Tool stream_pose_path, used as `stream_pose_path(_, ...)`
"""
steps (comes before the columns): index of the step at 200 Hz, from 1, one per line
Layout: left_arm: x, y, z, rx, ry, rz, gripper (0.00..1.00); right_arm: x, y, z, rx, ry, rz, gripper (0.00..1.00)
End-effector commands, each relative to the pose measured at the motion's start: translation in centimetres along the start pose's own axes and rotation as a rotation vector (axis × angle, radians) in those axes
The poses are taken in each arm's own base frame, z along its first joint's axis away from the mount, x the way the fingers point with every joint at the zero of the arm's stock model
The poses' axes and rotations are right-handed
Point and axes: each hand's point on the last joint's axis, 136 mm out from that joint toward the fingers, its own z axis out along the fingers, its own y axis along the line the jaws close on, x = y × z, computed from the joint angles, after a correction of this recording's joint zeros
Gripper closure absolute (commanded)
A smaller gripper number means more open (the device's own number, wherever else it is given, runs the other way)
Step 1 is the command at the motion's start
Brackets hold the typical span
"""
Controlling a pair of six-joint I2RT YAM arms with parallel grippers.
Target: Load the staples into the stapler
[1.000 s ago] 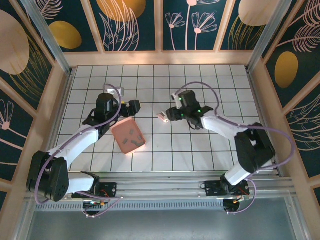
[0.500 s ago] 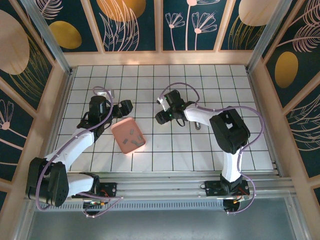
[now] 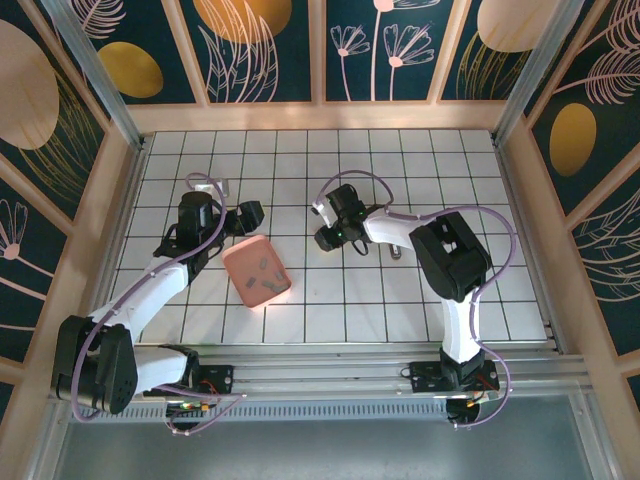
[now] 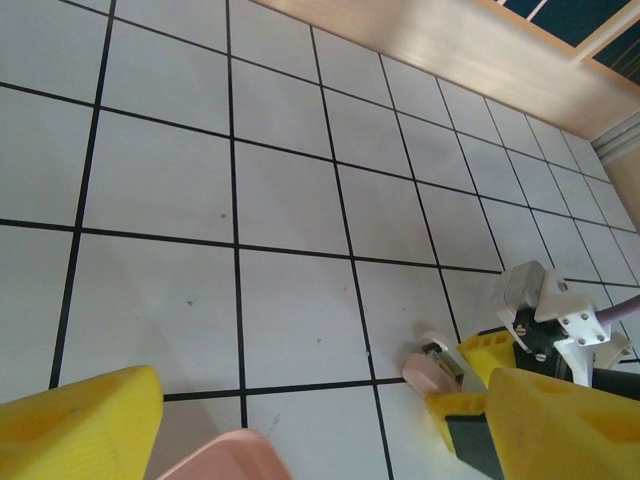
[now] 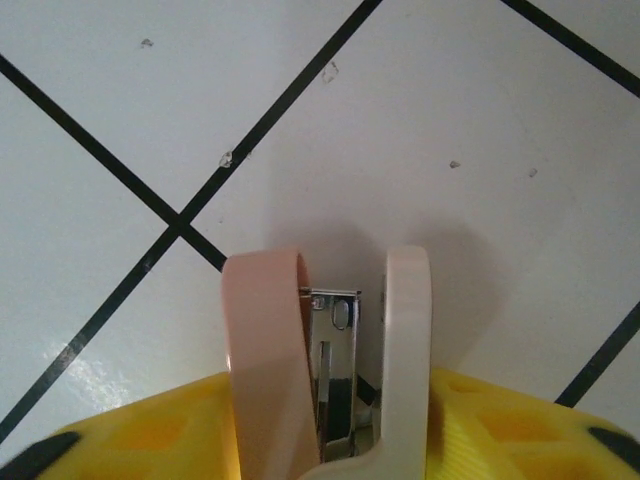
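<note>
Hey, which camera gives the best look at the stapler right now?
The right wrist view: the stapler is close up in the right gripper, halves spread, metal channel visible. The left wrist view shows it small, low right, in that gripper. The top view gives no detail of it under the gripper.

White black-gridded tabletop (image 3: pixel 330 300) enclosed by dark floral wall panels (image 3: pixel 355 60) in wooden frames (image 3: pixel 316 50).

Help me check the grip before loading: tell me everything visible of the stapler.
The stapler is small and plastic: one salmon-pink arm and one white arm, joined at the near end and standing apart, with a silvery metal channel between them. The yellow right end effector flanks it on both sides, its rounded tips pointing out over the white tiled table.
</note>
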Motion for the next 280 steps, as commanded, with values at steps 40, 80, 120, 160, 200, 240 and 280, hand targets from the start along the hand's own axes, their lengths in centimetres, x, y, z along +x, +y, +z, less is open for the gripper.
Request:
stream_pose_path(40,-0.5,-1.9,0.1,0.084,0.038,-0.001,0.2,-2.6,0.7,-4.2,0.006,-0.214,-0.071,0.71)
stream_pose_path(80,-0.5,-6.5,0.3,0.313,0.069,-0.04,0.23,-5.9,2.8,-11.1,-0.029,-0.568,-0.14,0.73)
stream_pose_path(120,1.4,-11.9,0.4,0.504,0.131,0.07,0.23,-6.3,5.6,-16.1,-0.001,-0.838,-0.32,0.75)
stream_pose_path(160,1.5,-14.6,0.0,0.635,0.123,0.078,0.26,-6.9,7.2,-17.7,0.028,-0.93,-0.408,0.75)
stream_pose_path(200,2.2,-15.8,-0.1,0.688,0.141,0.123,0.32,-7.8,7.4,-18.7,0.03,-0.993,-0.386,0.76)
stream_pose_path(240,2.6,-16.4,0.3,0.702,0.153,0.135,0.37,-8.4,7.9,-19.3,0.024,-1.023,-0.388,0.76)
stream_pose_path(280,2.6,-17.0,0.6,0.712,0.149,0.15,0.49,-8.4,8.2,-19.3,0.018,-1.027,-0.398,0.76)
